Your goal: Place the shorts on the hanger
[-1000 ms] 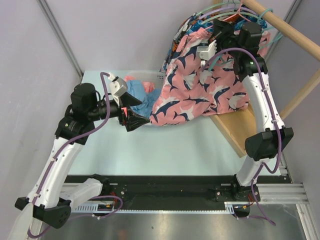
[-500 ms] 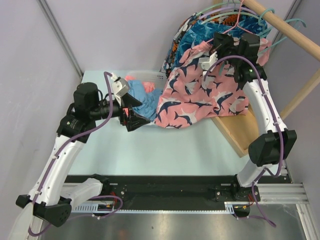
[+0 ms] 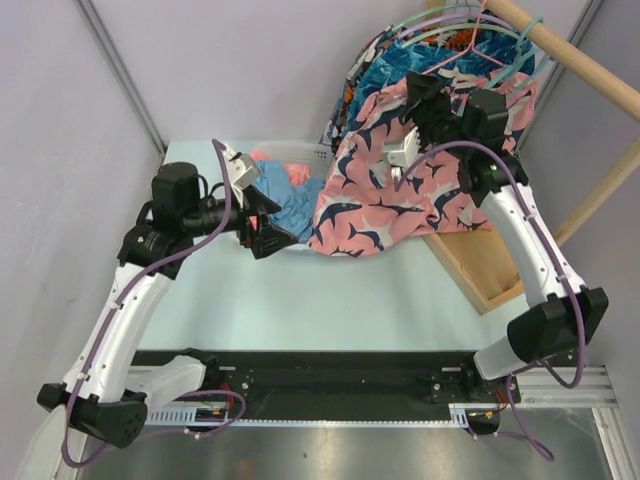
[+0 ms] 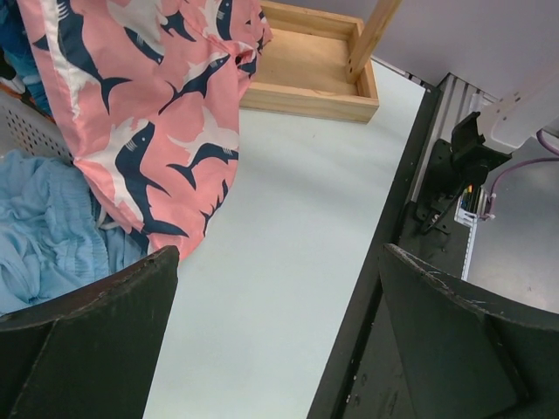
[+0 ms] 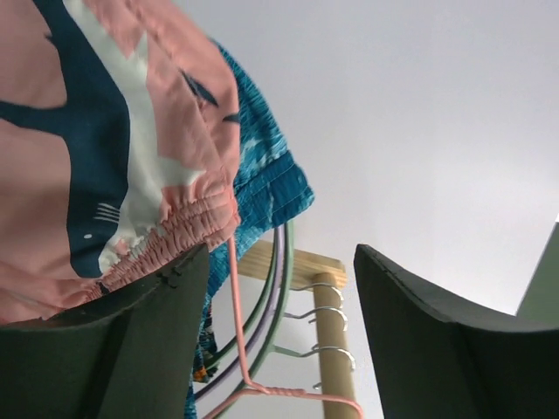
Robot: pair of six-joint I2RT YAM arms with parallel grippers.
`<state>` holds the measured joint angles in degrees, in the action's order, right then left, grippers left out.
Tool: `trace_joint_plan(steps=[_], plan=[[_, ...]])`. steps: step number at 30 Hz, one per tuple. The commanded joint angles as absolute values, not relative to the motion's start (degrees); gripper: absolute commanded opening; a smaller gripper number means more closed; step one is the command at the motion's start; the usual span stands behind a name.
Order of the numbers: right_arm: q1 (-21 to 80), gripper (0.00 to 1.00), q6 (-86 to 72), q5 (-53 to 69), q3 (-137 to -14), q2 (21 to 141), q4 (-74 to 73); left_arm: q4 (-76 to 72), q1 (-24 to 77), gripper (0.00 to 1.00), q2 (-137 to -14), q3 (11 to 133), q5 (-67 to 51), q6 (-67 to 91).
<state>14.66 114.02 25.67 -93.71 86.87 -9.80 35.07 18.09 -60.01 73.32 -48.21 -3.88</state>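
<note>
**Two sets of jaws apart, shorts (image 3: 400, 190) up at the rail (image 3: 575, 60)**

Shorts drape from beside the wooden rail down over the white basket (image 3: 310, 152). The hem lies against the light-blue garment (image 3: 285, 200) in it. Pink hanger (image 5: 234, 305): thin frame runs just under the gathered waistband; cannot tell if it is threaded inside. Right gripper (image 3: 418, 95) is at the waistband, fingers spread, fabric resting on one finger, nothing clamped. Left gripper (image 3: 272, 232) hangs by the basket, jaws wide, empty.
</note>
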Motion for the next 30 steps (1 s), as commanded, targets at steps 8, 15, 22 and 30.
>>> trace_joint_plan(steps=[8,15,22,30], plan=[[27.06,0.84,101.63,21.63,-86.4,73.4,-13.53,32.26,12.84,1.0,-62.93,71.63,-49.57,1.21],[39.45,0.93,66.26,23.03,-82.89,67.33,-24.15,37.51,5.11,1.0,-67.84,73.39,-50.89,0.27],[46.05,0.99,41.34,21.71,-74.54,66.53,-27.16,48.86,0.18,1.0,-73.91,74.45,-46.16,-9.38],[44.3,1.0,34.9,17.67,-58.13,66.8,-21.63,47.82,0.18,1.0,-67.52,60.06,-31.05,-18.71]])
